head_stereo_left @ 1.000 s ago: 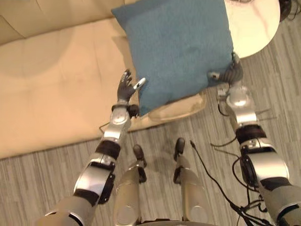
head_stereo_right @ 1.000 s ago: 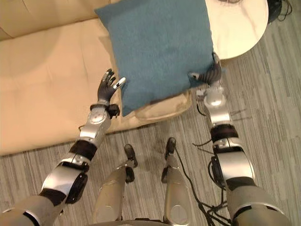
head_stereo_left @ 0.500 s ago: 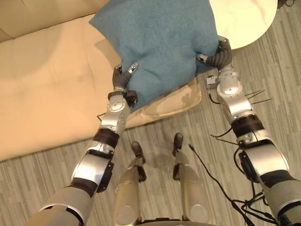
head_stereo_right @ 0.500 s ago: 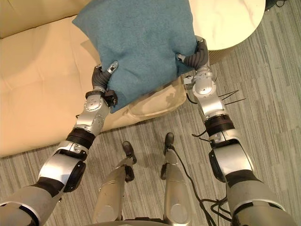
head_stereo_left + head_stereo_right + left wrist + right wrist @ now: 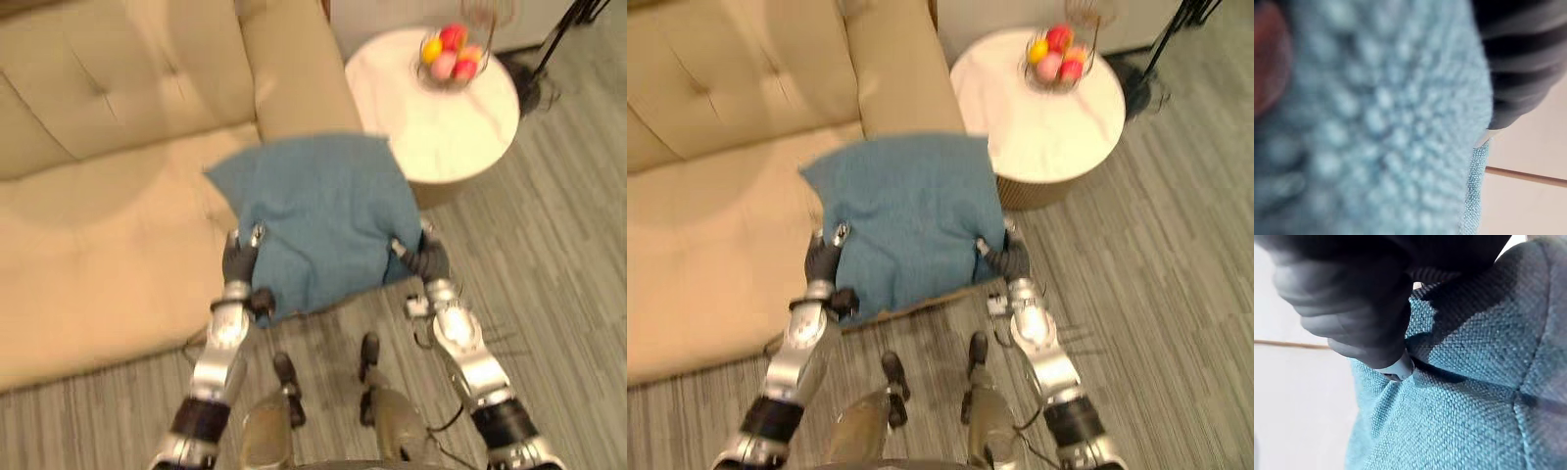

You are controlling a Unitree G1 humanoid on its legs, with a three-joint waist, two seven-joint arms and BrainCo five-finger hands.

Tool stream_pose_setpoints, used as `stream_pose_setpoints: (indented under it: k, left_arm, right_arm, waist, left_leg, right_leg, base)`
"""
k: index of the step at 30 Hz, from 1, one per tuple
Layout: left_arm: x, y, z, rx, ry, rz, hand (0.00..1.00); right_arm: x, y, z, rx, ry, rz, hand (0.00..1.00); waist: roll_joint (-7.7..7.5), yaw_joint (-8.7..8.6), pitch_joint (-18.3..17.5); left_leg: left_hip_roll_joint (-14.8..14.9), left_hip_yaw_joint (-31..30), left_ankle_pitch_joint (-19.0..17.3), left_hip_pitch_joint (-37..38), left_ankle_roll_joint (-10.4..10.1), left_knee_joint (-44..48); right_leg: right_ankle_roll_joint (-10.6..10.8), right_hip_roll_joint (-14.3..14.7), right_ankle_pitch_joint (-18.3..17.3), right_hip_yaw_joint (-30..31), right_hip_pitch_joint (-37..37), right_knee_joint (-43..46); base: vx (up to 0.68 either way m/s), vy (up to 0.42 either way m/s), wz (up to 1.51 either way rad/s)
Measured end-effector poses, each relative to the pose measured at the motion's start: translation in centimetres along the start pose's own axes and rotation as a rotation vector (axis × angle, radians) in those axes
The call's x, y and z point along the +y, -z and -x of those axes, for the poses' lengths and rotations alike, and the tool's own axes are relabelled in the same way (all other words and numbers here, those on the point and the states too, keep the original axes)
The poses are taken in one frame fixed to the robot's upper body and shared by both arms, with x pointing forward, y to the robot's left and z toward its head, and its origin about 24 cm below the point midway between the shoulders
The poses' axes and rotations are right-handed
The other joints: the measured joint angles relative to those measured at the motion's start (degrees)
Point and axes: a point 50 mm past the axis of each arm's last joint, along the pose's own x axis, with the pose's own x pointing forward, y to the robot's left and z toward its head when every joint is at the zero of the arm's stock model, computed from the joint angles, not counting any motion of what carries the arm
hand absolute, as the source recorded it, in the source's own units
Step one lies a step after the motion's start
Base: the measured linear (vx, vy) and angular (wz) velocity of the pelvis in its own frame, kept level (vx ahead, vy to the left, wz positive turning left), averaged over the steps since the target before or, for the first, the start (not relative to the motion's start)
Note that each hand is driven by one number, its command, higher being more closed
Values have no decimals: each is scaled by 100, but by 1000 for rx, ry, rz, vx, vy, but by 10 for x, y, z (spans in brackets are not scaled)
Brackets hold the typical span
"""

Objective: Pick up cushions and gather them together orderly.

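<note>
A square teal cushion point(image 5: 315, 217) is held up between my two hands, in front of the beige sofa point(image 5: 98, 196). My left hand point(image 5: 240, 264) is curled onto the cushion's lower left corner, thumb on its face. On the lower right corner my right hand point(image 5: 424, 260) pinches the fabric. Teal weave point(image 5: 1381, 127) presses close against the left hand in the left wrist view. The right wrist view shows dark fingers point(image 5: 1361, 308) dug into the cushion point(image 5: 1469, 396).
A round white side table point(image 5: 441, 113) stands right of the sofa, carrying a wire basket of coloured fruit point(image 5: 451, 59). A black stand point(image 5: 558, 39) rises at the far right. Grey plank floor point(image 5: 549, 294) stretches below and to the right.
Both hands have closed on the cushion's lower corners and lifted it off the sofa edge. The camera has pulled back, bringing the sofa back and side table into view.
</note>
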Motion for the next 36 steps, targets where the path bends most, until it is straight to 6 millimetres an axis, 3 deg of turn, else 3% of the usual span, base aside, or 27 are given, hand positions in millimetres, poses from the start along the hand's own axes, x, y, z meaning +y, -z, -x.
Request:
stream_pose_setpoints:
  k: [3, 4, 5, 6, 7, 9, 10, 11, 12, 13, 16, 17, 18, 19, 22, 26, 29, 33, 36]
  left_arm:
    - [-1, 3, 5, 5, 2, 1, 100]
    - [-3, 3, 6, 3, 26, -9, 100]
    - [-4, 3, 5, 2, 38, -20, 100]
    - [-4, 4, 6, 5, 41, -20, 100]
    - [-3, 5, 8, 12, 42, -21, 100]
    - [-3, 6, 9, 17, 37, -16, 100]
    - [-4, 6, 10, 13, 34, -7, 100]
    - [-4, 4, 9, -7, 36, -5, 100]
    - [-5, 4, 9, -8, 35, 1, 100]
    - [-7, 7, 12, 7, 30, 19, 100]
    - [-9, 13, 18, 45, 33, 44, 100]
    - [-11, 14, 18, 54, 46, 50, 100]
    - [-14, 15, 19, 61, 63, 53, 100]
    - [-15, 15, 19, 61, 72, 56, 100]
    - [-16, 16, 19, 63, 81, 64, 100]
    - [-13, 21, 19, 88, 84, 54, 100]
    - [-11, 21, 20, 89, 86, 45, 100]
    - [-10, 21, 23, 94, 81, 47, 100]
    - [-11, 19, 26, 92, 93, 52, 100]
  right_arm:
    - [-1, 4, 7, 20, -2, -3, 100]
    - [-2, 7, 12, 26, 6, -6, 100]
    - [-2, 8, 15, 28, 9, -10, 100]
    - [-2, 8, 16, 29, 9, -13, 100]
    - [-1, 8, 16, 26, 7, -17, 100]
    - [0, 7, 14, 19, 1, -14, 100]
    - [-1, 6, 13, 12, -2, -10, 100]
    - [0, 3, 10, -2, -5, -11, 100]
    - [-1, 2, 8, -7, -8, -7, 100]
    - [-3, 5, 8, 4, -7, 3, 100]
    - [-5, 14, 11, 46, -1, 10, 100]
    - [-8, 14, 11, 46, 11, 13, 100]
    - [-10, 16, 13, 54, 21, 13, 100]
    - [-11, 16, 14, 58, 25, 14, 100]
    - [-13, 16, 14, 58, 36, 16, 100]
    - [-9, 19, 16, 68, 54, -20, 100]
    - [-6, 19, 16, 70, 58, -39, 100]
    - [-5, 19, 16, 70, 58, -44, 100]
    - [-5, 20, 17, 75, 60, -46, 100]
  waist:
    - [78, -51, -30]
    - [85, -55, -63]
    - [86, -137, -66]
    - [83, -180, -67]
    - [36, -182, -109]
    - [123, -40, -194]
    - [260, 33, -359]
    - [277, 152, -409]
    - [318, 148, -404]
    - [461, 121, -401]
    - [423, 85, -428]
    - [363, 68, -402]
    - [267, 48, -417]
    - [197, -35, -429]
    - [253, -69, -471]
    - [156, -25, -517]
    - [120, -11, -562]
    - [47, -18, -613]
    - [-2, -41, -634]
  left_leg:
    - [10, -157, -24, 70, 44, 40]
    - [67, -294, -50, 84, 110, 72]
    - [58, -508, -21, 84, 206, 130]
    - [2, -690, 27, 87, 209, 146]
    - [-140, -996, 171, 49, 170, 191]
    - [-205, -1281, 298, -174, 147, 218]
    - [-190, -1504, 496, -475, 114, 102]
    - [-151, -1641, 673, -744, 69, 37]
    - [-153, -1764, 765, -868, 60, 32]
    - [-55, -2008, 938, -1016, 0, -7]
    - [-8, -1853, 1789, -970, -142, -478]
    - [-7, -1497, 1449, -985, -82, -361]
    - [-69, -1021, 923, -1076, 344, 388]
    - [-98, -830, 602, -1055, 409, 839]
    - [36, -562, -272, -488, 107, 812]
    - [-202, -605, -259, -454, 159, 553]
    - [-296, -622, -330, -546, 266, 689]
    - [-313, -616, -480, -688, 363, 942]
    - [-395, -639, -760, -765, 409, 1231]
  right_leg:
    - [253, -42, -252, 137, -116, 729]
    - [485, -39, -471, 363, -160, 1133]
    - [295, -163, -1168, 591, -391, 2400]
    - [245, -200, -1414, 653, -438, 3015]
    - [323, -242, -1726, 808, -364, 3635]
    - [376, -215, -1851, 879, -239, 3302]
    - [390, -145, -1867, 785, -158, 2696]
    - [333, -127, -2027, 751, -60, 2201]
    - [311, -106, -2080, 669, -55, 2063]
    - [240, 7, -1984, 382, -46, 1973]
    - [-10, 33, -2007, -21, -29, 2094]
    - [-120, -101, -1964, -316, -28, 2036]
    - [-89, -277, -1823, -465, 2, 1931]
    - [-64, -404, -1716, -547, 13, 1808]
    - [55, -426, -1351, -637, 85, 1296]
    - [186, -507, -944, -619, 368, 707]
    - [257, -597, -880, -608, 380, 658]
    - [308, -648, -935, -609, 344, 704]
    - [313, -791, -1280, -608, 185, 1188]
  base:
    - [-51, 55, 26]
    - [-41, 28, 82]
    - [-4, -3, 105]
    - [4, -87, 145]
    - [2, -108, 118]
    - [-52, -105, 91]
    - [-84, -121, 78]
    - [-91, -132, 77]
    - [-120, -153, 85]
    - [-189, -163, 85]
    - [-214, -97, 82]
    - [-250, -42, 85]
    - [-253, -40, 88]
    - [-149, -40, 72]
    - [-156, 74, 35]
    - [-79, 134, 16]
    - [-31, 122, 11]
    - [14, 68, 3]
    - [64, 68, 6]
